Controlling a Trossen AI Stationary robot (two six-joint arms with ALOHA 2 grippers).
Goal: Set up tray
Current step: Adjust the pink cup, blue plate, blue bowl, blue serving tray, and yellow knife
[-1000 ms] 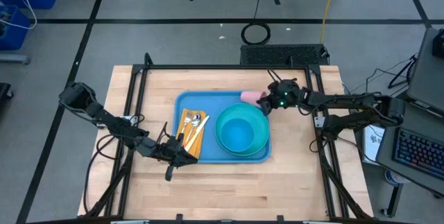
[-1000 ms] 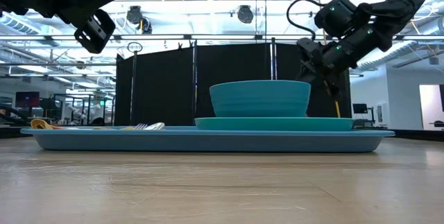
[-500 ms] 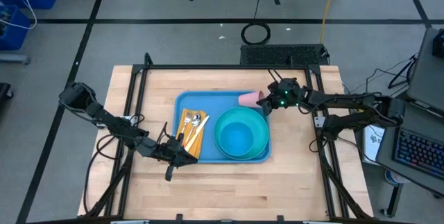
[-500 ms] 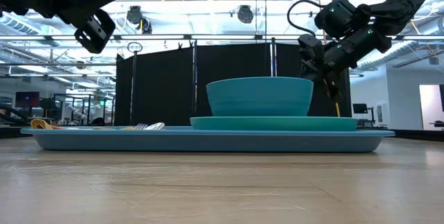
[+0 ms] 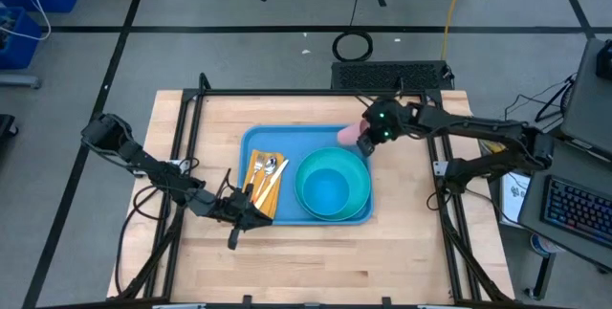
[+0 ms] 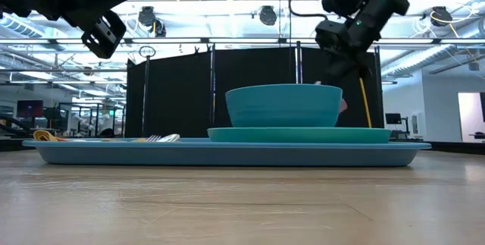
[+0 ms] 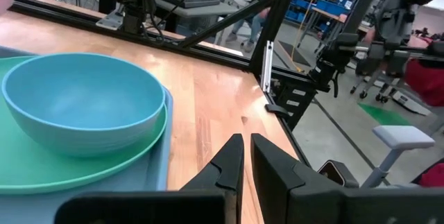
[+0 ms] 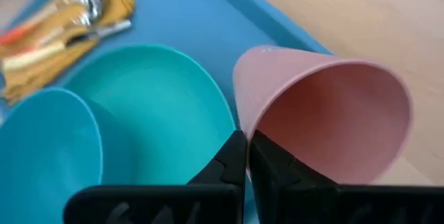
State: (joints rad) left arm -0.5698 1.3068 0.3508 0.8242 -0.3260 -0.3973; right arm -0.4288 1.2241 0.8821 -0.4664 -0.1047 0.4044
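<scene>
One pink cup half-hidden behind right pincer

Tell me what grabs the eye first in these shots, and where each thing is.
The large blue tray in the middle of the wooden table stands out, with a turquoise bowl on a matching plate at its right and cutlery on a yellow napkin at its left. At the tray's far right corner, the right gripper pinches the rim of a tilted pink cup. The left gripper, shut, hangs off the tray's near left corner.
</scene>
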